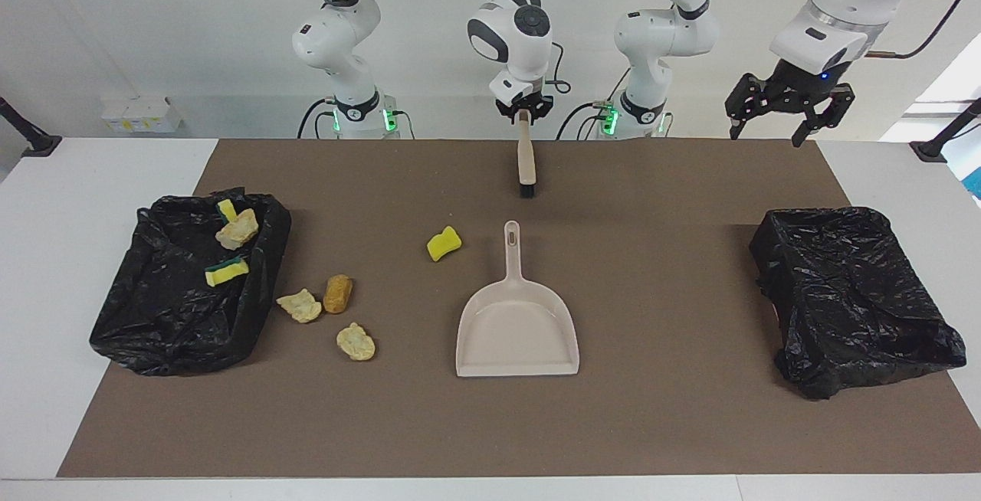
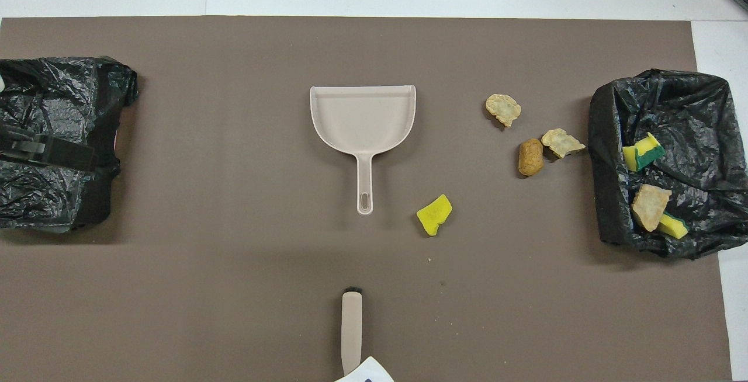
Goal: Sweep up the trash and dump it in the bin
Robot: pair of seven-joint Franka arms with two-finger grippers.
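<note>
Down at the robots' edge we've got the right gripper [image 1: 524,112] pinching the brush [image 1: 526,168] handle, its long axis pointing at the dustpan [image 1: 518,329], loose trash [image 1: 444,243] lying toward the right arm's end.

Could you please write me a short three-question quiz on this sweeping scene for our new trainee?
1. True or false: the right gripper has its jaws shut on the brush.
2. How many trash pieces lie loose on the mat?
3. Which lies nearest the dustpan handle: A the yellow sponge piece, B the orange-brown lump, C the black bag holding scraps?

Key: 1 true. 2 four. 3 A.
</note>
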